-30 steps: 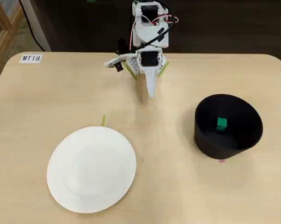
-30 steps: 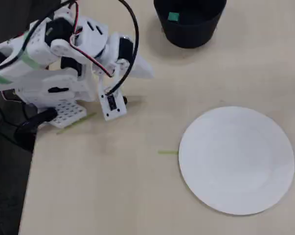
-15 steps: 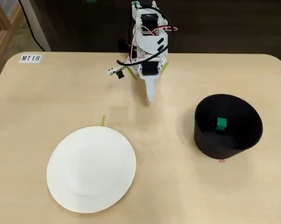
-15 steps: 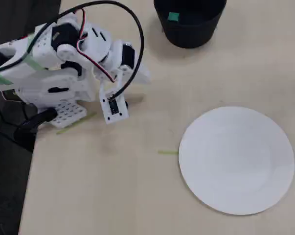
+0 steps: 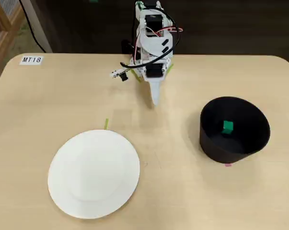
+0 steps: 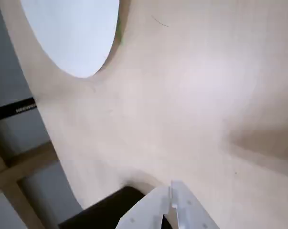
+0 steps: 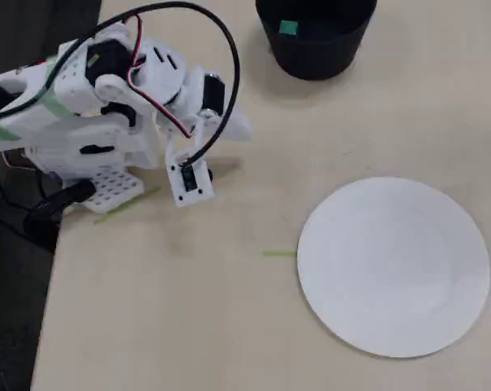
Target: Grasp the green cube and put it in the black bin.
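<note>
The green cube (image 5: 227,126) lies inside the black bin (image 5: 212,143) at the right of the table; in the other fixed view the cube (image 7: 288,28) shows in the bin (image 7: 310,59) at the top. My gripper (image 5: 155,98) is shut and empty. It is folded back near the arm's base and well apart from the bin. It also shows in the other fixed view (image 7: 241,129) and at the bottom of the wrist view (image 6: 171,200), where the white fingers (image 6: 189,212) meet.
A white plate (image 5: 94,172) lies at the front left of the table, also seen in the other fixed view (image 7: 392,265) and the wrist view (image 6: 72,33). A short green tape strip (image 5: 106,123) lies beside it. A label (image 5: 31,60) sits at the far left corner.
</note>
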